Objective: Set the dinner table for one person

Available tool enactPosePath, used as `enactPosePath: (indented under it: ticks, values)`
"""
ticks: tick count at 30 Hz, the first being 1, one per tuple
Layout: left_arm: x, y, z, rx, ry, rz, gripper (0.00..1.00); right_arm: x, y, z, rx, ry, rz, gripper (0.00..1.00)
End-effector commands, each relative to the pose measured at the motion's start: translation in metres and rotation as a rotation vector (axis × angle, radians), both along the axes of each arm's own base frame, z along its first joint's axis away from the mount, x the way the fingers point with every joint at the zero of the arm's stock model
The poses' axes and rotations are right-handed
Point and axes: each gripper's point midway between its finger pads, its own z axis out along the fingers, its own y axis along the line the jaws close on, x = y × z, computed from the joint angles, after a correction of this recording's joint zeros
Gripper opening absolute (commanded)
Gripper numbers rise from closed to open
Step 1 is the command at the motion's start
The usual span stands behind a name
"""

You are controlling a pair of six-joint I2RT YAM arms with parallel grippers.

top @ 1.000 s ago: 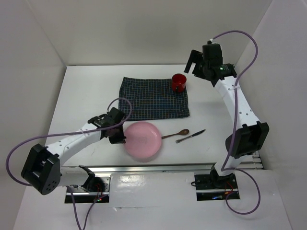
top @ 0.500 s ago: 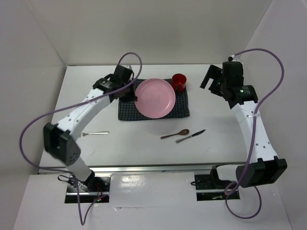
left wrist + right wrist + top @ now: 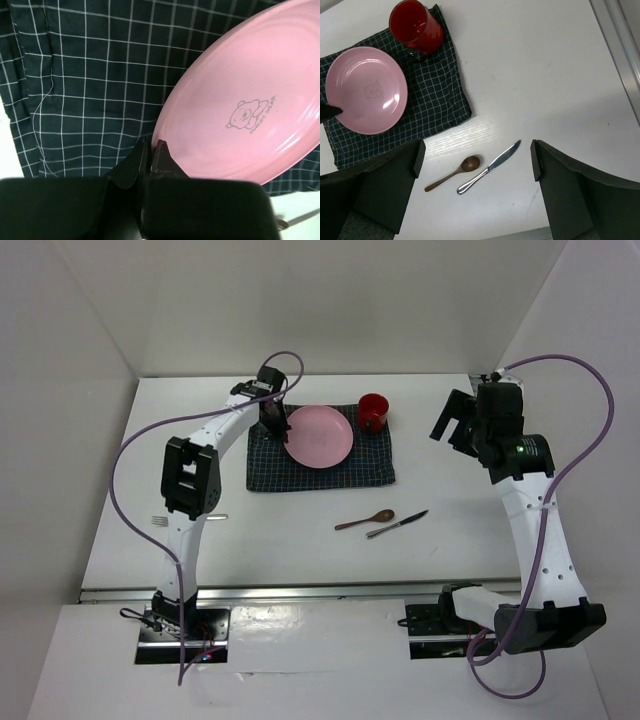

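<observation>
- Fork (image 3: 215, 516) lies on the white tabletop (image 3: 470, 510), left of the mat (image 3: 330, 468) and not yet laid.
- Left jaws pinch shut on the plate (image 3: 318, 435) at its rim, holding it over the mat's middle, likely to seat it there.
- Mug (image 3: 373, 412) stands at the mat's far right corner.
- Spoon (image 3: 365, 519) and knife (image 3: 397, 524) wait before the mat.
- Right jaws gape wide, empty, raised aside.
</observation>
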Motion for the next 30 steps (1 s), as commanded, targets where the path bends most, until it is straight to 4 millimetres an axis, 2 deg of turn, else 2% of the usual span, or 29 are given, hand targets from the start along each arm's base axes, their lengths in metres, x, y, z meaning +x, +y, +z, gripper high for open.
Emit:
enactPosePath:
  ticks: [1, 2, 3, 5, 6, 8, 9, 10, 12, 13, 14, 16, 17, 18, 20, 21, 22, 23, 24, 25, 26, 29, 30]
  values:
    - [0.01, -0.003, 0.003, -0.039, -0.013, 0.006, 0.0, -0.009, -0.01, 0.003, -0.04, 0.005, -0.019, 1.0]
    - [0.007, -0.003, -0.001, -0.042, 0.001, 0.002, 0.0, -0.009, -0.01, 0.003, -0.04, 0.005, -0.019, 1.0]
    - [0.008, -0.004, -0.007, -0.041, 0.004, 0.002, 0.26, -0.009, -0.01, 0.003, -0.04, 0.005, -0.019, 1.0]
    - [0.007, -0.005, -0.011, -0.042, 0.013, -0.016, 0.59, -0.009, -0.008, 0.003, -0.034, 0.005, -0.01, 1.0]
    - [0.005, -0.005, -0.015, -0.039, 0.022, -0.015, 0.81, -0.011, -0.006, 0.005, -0.028, -0.004, -0.003, 1.0]
    - [0.001, -0.004, 0.001, -0.044, 0.002, -0.038, 0.9, -0.011, -0.006, 0.005, -0.028, -0.004, -0.003, 1.0]
    - [0.002, -0.004, 0.011, -0.049, -0.016, -0.038, 0.91, -0.011, -0.006, 0.005, -0.028, -0.004, -0.003, 1.0]
    - [-0.003, 0.0, 0.033, -0.042, -0.043, -0.04, 0.93, -0.011, -0.006, 0.005, -0.028, -0.004, -0.003, 1.0]
    - [-0.014, 0.011, 0.049, -0.006, -0.064, -0.027, 0.95, -0.011, -0.004, 0.001, -0.022, 0.006, 0.006, 1.0]
    - [-0.018, 0.032, 0.058, 0.055, -0.084, 0.023, 0.91, -0.009, -0.002, 0.003, -0.015, -0.003, 0.014, 1.0]
    - [-0.037, 0.048, 0.072, 0.073, -0.096, 0.063, 0.86, -0.008, -0.005, 0.001, -0.015, -0.003, 0.005, 1.0]
    - [-0.06, 0.076, 0.074, 0.098, -0.081, 0.156, 0.66, -0.007, -0.001, -0.001, -0.002, -0.004, 0.022, 1.0]
    - [-0.087, 0.102, 0.046, 0.106, 0.011, 0.26, 0.56, -0.006, 0.0, -0.002, 0.003, -0.015, 0.03, 1.0]
    - [-0.103, 0.117, 0.06, 0.095, -0.015, 0.33, 0.56, -0.006, 0.002, -0.01, 0.009, -0.001, 0.038, 1.0]
    - [-0.129, 0.148, 0.045, 0.079, 0.022, 0.5, 0.59, -0.003, 0.009, -0.013, 0.031, -0.003, 0.068, 1.0]
    - [-0.159, 0.159, 0.016, 0.095, 0.101, 0.549, 0.64, -0.002, 0.012, -0.016, 0.04, -0.004, 0.08, 1.0]
    - [-0.166, 0.164, 0.021, 0.053, 0.067, 0.59, 0.66, -0.002, 0.016, -0.016, 0.053, -0.003, 0.098, 1.0]
    - [-0.173, 0.172, 0.015, 0.003, 0.08, 0.639, 0.68, 0.0, 0.018, -0.017, 0.059, -0.008, 0.107, 1.0]
    - [-0.193, 0.176, -0.006, 0.001, 0.129, 0.659, 0.77, 0.003, 0.019, -0.018, 0.064, -0.009, 0.114, 1.0]
    - [-0.196, 0.181, -0.01, -0.008, 0.125, 0.69, 0.83, 0.003, 0.019, -0.018, 0.065, -0.009, 0.114, 1.0]
    - [-0.204, 0.189, -0.018, -0.01, 0.14, 0.746, 0.86, 0.003, 0.019, -0.017, 0.072, -0.009, 0.116, 1.0]
    - [-0.208, 0.204, -0.019, -0.001, 0.152, 0.822, 0.88, 0.002, 0.021, -0.021, 0.072, 0.001, 0.131, 1.0]
    - [-0.211, 0.216, -0.028, 0.024, 0.182, 0.89, 0.88, 0.002, 0.022, -0.021, 0.07, 0.002, 0.144, 1.0]
